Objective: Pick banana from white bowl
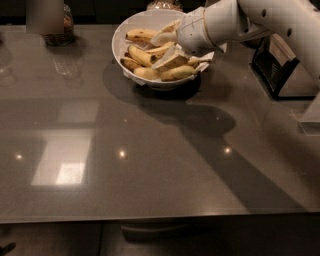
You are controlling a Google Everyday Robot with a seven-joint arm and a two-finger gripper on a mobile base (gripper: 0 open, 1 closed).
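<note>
The white bowl [121,46] stands at the back of the grey counter and holds several yellow bananas [140,56] on white paper. My gripper [167,49] reaches in from the right on its white arm and is down among the bananas in the bowl's right half. Its two white fingers [171,60] are spread apart, one above and one below a banana [159,50] that lies between them. The arm hides the bowl's right rim.
A glass jar [56,26] stands at the back left of the counter, and another jar [163,5] is behind the bowl. A black and white appliance [281,70] sits at the right, close beside the arm. The grey counter [150,160] stretches toward the front edge.
</note>
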